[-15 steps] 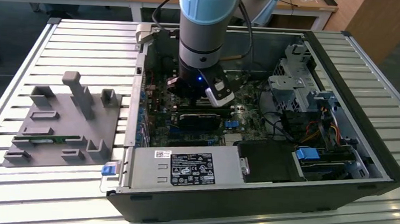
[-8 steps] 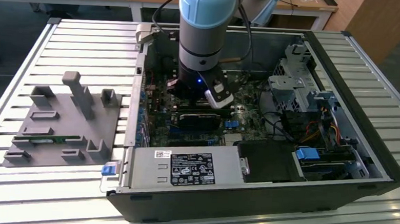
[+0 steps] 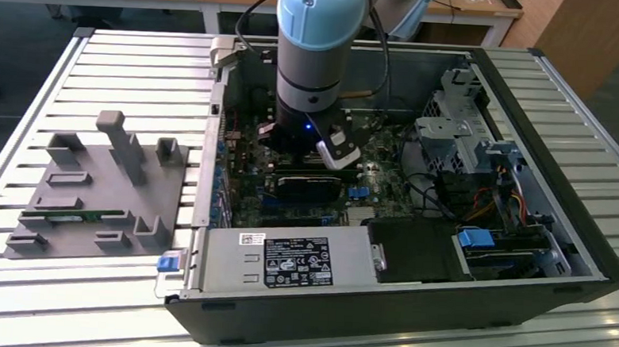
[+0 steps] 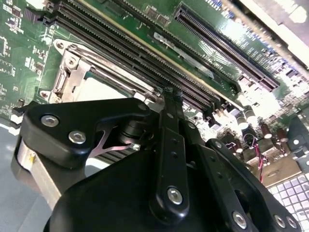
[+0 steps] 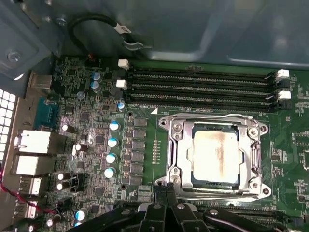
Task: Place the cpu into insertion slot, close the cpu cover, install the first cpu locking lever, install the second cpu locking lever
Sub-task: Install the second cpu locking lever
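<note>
The cpu [image 5: 216, 153], a square chip with a dull silver top, lies in the insertion slot [image 5: 193, 180] on the green board. The silver cpu cover [image 5: 177, 145] is folded down flat around it. One wire locking lever [image 5: 212, 116] runs along the cover's edge by the memory slots. The other locking lever [image 5: 217, 194] runs along the opposite edge. My gripper [image 5: 167, 189] is shut, with its tips at the corner of the socket by that second lever; I cannot tell whether they touch it. In the second wrist view the gripper [image 4: 170, 94] stands just beside the cover [image 4: 72, 67].
The arm [image 3: 313, 54] reaches down into the open computer case [image 3: 560, 234]. Long memory slots [image 5: 203, 87] lie beside the socket. A black card [image 3: 303, 187], a labelled box [image 3: 283, 260], a drive cage [image 3: 460, 126] and cables crowd the case. A grey fixture [image 3: 97, 186] sits on the slatted table.
</note>
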You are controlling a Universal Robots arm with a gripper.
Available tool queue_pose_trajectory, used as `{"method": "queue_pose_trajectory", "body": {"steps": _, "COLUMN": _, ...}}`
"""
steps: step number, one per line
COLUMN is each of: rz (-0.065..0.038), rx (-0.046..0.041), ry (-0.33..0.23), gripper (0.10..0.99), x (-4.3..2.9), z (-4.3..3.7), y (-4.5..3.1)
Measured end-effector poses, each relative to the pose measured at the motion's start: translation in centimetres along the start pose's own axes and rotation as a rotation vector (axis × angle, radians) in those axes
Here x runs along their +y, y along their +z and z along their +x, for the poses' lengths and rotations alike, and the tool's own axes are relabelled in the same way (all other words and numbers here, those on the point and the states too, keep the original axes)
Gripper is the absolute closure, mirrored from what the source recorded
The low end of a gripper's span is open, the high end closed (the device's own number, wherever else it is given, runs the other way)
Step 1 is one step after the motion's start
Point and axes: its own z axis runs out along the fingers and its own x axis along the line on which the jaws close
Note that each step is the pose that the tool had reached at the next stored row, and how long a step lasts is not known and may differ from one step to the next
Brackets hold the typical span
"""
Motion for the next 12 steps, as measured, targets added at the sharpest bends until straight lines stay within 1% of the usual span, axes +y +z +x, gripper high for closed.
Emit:
{"method": "queue_pose_trajectory", "body": {"steps": 8, "rz": -0.022, "rx": -0.001, "ry": 0.0, "gripper": 0.98, "x": -0.07, "z": 0.12, "y": 0.36}}
{"method": "queue_pose_trajectory", "body": {"steps": 12, "rz": -0.025, "rx": -0.001, "ry": 0.0, "gripper": 0.98, "x": -0.12, "z": 0.33, "y": 0.57}}
